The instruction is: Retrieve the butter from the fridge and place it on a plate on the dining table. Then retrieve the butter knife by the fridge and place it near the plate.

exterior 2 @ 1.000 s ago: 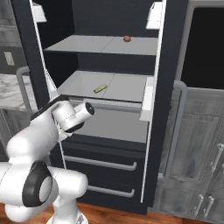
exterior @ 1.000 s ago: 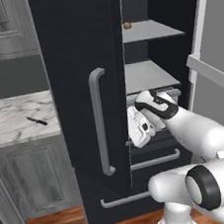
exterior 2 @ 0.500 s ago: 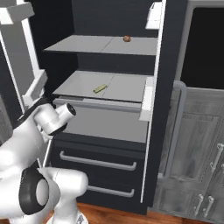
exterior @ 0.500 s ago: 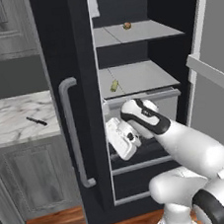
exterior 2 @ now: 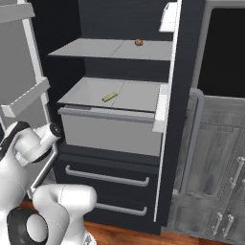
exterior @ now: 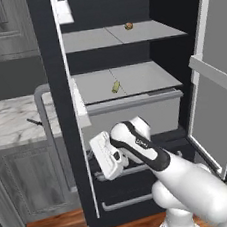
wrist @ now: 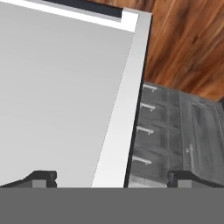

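The end effector [exterior: 105,159] stood wide open, holding nothing, low beside the inner face of the fridge's [exterior: 117,4] open left door. Above it, the butter [exterior: 116,87] lay on the middle shelf [exterior: 141,79], a small brown item [exterior: 129,26] on the shelf above. The butter knife [exterior: 34,122] rested on the marble counter [exterior: 6,128].

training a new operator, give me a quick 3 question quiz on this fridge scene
1. True or false: the butter lies on the fridge's lower grey shelf.
2. What sits on the top shelf? A) small brown round item B) a plate C) a knife
3. Fill in: the gripper's jaws stand ____, holding nothing.

Key: 1 true; 2 A; 3 open.
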Controlling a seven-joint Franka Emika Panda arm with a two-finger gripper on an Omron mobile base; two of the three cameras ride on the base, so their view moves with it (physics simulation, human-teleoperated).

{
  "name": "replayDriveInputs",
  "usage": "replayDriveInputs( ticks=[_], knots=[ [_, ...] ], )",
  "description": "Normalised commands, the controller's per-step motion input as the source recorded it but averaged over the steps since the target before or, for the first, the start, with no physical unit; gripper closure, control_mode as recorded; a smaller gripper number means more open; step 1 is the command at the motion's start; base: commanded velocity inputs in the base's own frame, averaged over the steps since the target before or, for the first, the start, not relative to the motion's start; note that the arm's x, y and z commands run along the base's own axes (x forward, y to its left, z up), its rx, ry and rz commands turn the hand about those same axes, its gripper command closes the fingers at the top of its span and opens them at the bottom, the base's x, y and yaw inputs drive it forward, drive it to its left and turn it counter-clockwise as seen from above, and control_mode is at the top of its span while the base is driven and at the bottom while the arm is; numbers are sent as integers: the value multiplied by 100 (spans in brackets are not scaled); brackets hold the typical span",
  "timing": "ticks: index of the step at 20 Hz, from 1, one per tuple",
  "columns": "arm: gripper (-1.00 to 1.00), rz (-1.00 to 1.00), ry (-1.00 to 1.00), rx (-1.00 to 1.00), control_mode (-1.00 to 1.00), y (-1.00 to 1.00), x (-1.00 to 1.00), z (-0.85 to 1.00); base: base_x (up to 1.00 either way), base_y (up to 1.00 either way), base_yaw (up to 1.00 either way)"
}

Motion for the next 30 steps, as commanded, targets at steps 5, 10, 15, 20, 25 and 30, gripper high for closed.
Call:
replayDriveInputs(
  ticks=[5,10,15,20,25,30],
  knots=[
    [-100,3,7,-6,-100,23,-2,-5,0,0,0],
    [-100,0,-1,-40,-100,-91,-7,14,0,0,0],
    [-100,19,-19,-48,-100,-90,14,41,0,0,0],
    [-100,62,-3,-41,-100,-73,1,59,0,0,0],
    [-100,74,0,-59,-100,-23,-8,65,0,0,0],
    [-100,52,-2,-26,-100,-72,-26,-11,0,0,0]
  ],
)
